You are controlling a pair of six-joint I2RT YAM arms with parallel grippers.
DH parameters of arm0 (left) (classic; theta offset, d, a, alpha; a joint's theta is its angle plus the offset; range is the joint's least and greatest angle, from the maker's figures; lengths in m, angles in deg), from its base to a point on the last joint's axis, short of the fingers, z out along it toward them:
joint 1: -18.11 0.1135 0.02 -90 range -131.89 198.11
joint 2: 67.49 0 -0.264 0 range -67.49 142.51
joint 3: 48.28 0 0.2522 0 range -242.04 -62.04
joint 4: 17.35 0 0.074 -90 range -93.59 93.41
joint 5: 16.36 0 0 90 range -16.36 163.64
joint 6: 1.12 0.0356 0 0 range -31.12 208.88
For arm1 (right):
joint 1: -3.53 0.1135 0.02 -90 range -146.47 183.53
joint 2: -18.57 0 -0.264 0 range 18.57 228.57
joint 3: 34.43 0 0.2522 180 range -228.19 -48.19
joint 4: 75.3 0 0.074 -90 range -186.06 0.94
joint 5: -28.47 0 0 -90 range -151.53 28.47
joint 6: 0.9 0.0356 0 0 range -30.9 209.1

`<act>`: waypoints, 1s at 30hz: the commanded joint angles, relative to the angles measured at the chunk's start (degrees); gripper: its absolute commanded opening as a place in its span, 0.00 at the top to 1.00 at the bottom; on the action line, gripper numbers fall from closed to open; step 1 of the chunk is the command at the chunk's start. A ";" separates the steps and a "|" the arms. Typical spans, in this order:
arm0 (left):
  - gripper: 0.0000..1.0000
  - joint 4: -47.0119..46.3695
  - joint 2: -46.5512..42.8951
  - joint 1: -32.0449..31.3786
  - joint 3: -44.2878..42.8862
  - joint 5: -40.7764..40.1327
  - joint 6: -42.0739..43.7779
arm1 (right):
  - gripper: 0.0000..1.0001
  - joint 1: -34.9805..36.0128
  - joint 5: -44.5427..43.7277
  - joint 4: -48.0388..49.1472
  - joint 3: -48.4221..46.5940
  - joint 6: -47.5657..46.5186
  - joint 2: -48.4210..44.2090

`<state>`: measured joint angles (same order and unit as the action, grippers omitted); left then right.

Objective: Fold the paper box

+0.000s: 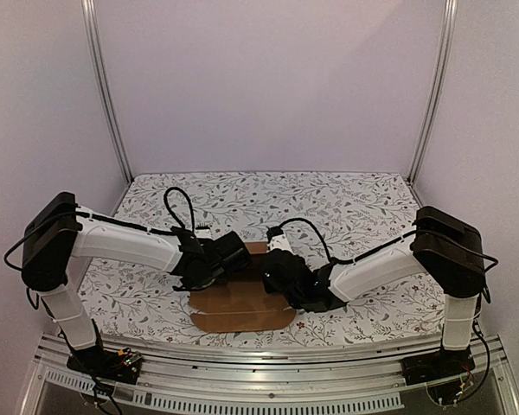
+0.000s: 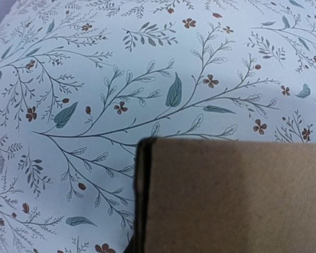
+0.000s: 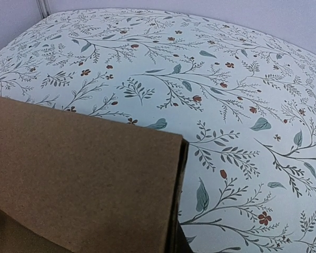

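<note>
The paper box (image 1: 242,309) was spotted on the table (image 1: 346,207), its far part crowded by the left gripper (image 1: 232,255) and right gripper (image 1: 275,264), whose grip could not be told.

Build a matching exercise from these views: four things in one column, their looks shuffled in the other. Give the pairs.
Things:
1. box
2. cloth
3. post
4. left forearm

Looks:
a. silver metal
b. plain white
c. plain brown
d. leafy print with small flowers

Pairs: 1-c, 2-d, 3-a, 4-b.
</note>
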<state>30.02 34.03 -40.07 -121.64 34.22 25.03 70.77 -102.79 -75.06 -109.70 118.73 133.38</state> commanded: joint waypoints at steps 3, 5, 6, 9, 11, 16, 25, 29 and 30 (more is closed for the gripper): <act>0.84 -3.10 0.11 -0.01 0.40 -1.02 0.93 | 1.00 2.03 3.80 -1.08 -0.60 -2.21 -1.49; 0.78 -3.11 -0.17 0.05 0.82 -0.78 0.92 | 1.00 2.09 3.79 -1.08 -0.54 -2.25 -1.19; 0.75 -3.18 -0.26 0.07 0.99 -0.71 0.95 | 1.00 2.05 3.73 -1.08 -0.56 -2.29 -1.12; 0.67 -3.17 -0.86 0.07 1.50 -0.25 1.17 | 1.00 2.07 3.52 -1.08 -0.52 -2.36 -0.98; 0.62 -3.16 -1.51 0.05 1.86 0.18 1.48 | 1.00 2.00 3.23 -1.16 -0.38 -2.50 -1.07; 0.52 -2.52 -3.63 0.03 2.88 1.52 2.51 | 1.00 1.31 3.78 -1.21 -0.02 -2.49 -1.46; 0.47 -1.14 -8.00 0.05 6.06 4.53 3.57 | 1.00 0.14 4.96 -1.51 0.63 -3.11 -3.21; 0.46 -0.81 -10.26 0.07 7.04 6.89 4.74 | 1.00 -0.37 6.02 -1.91 0.55 -4.36 -3.51; 0.46 -0.82 -10.96 0.03 7.25 7.47 5.27 | 1.00 -0.51 6.53 -2.00 0.49 -4.53 -3.41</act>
<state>28.68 26.01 -40.02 -115.61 39.42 28.78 70.86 -98.55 -75.09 -109.70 116.11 131.41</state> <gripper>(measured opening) 0.537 0.024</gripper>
